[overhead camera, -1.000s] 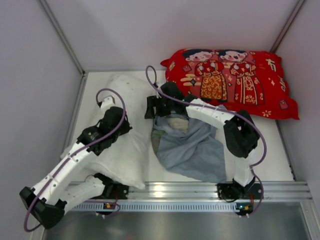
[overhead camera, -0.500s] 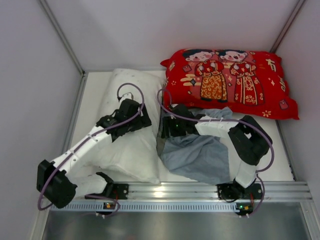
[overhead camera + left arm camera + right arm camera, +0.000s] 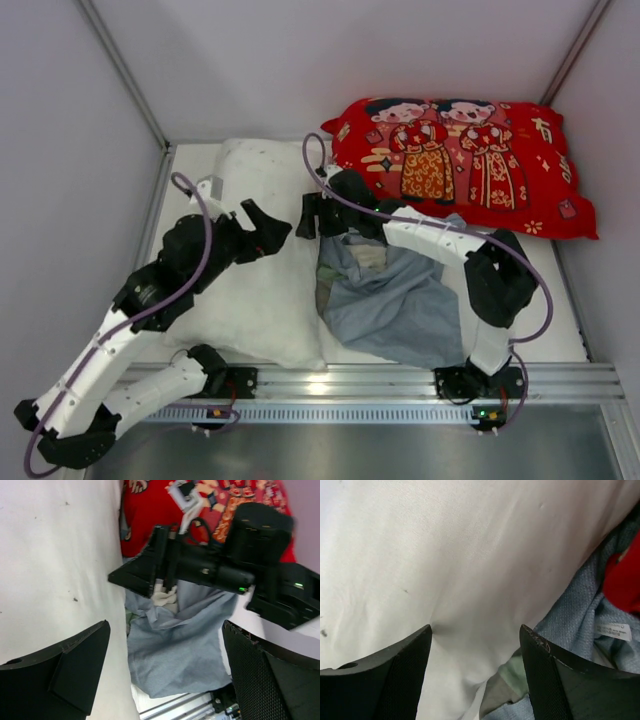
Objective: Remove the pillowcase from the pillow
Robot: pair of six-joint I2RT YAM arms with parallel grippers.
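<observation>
Top external shows me, nearest the arm bases, the pillow lying bare on the left of the tabletop. The pillowcase is heaped just beside it on the right, blue-grey side out, and the two touch along one edge. I judge the case is off, or as good as, since I see no cloth wrapped round the pillow.

A little farther in, the left jaws hang over the pillow's middle, spread wide with nothing between them. The left wrist view looks straight through the gap to the pillowcase. The right jaws sit over the line where pillow meets case, parted. The right wrist view shows pillow and pillowcase fabric beyond them, so I read them as holding nothing. That placement suits parting the two, with one arm at the pillow and one at the cloth.

Farthest back, the red pillow lies against the wall, out of the work.

I can't make out whether a pillow corner is tucked under the heap where the right arm covers it. The print on a small label in the case is also too small to read.
</observation>
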